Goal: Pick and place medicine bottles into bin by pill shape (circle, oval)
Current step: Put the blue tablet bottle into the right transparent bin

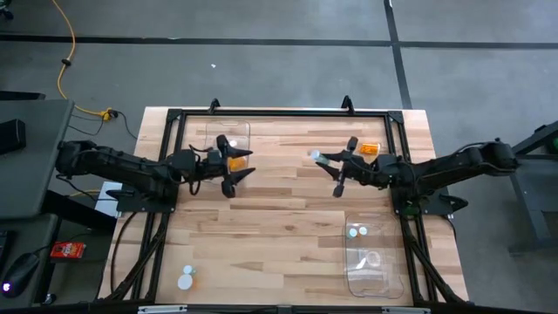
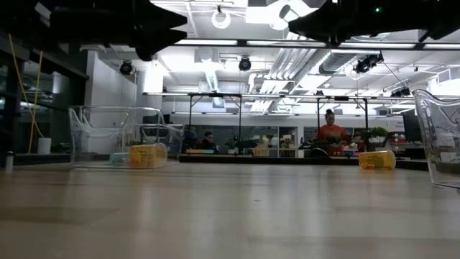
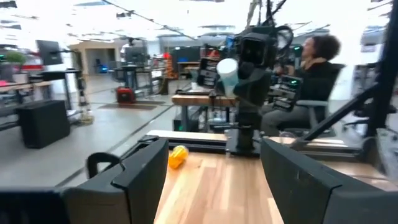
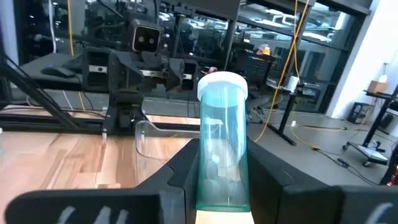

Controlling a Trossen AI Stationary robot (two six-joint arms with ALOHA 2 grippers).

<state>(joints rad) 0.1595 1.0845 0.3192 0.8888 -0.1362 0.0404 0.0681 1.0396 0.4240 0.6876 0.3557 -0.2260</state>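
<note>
My right gripper (image 1: 336, 166) is above the far middle of the table, shut on a teal-tinted bottle (image 4: 222, 155) with a white cap (image 1: 316, 157). My left gripper (image 1: 239, 172) is open and empty, above the table beside the left clear bin (image 1: 228, 131); its fingers (image 3: 140, 174) face the right arm. An amber bottle (image 2: 147, 155) lies on its side in that bin. Another amber bottle (image 1: 370, 149) lies on its side on the table at the far right. Two more bottles (image 1: 186, 277) stand at the near left corner. My right gripper pinches the teal bottle's clear body (image 4: 221, 186) between its two fingers, at the half away from the cap. The bottle lies along the fingers, and its capped end (image 4: 222, 84) sticks out past the fingertips toward the table's left. It is lifted clear of the table.
A second clear bin (image 1: 373, 262) stands at the near right with two pale-capped bottles (image 1: 356, 231) in it. A black frame (image 1: 279, 113) runs around the table's edges. A person (image 2: 332, 133) sits in the room beyond the table.
</note>
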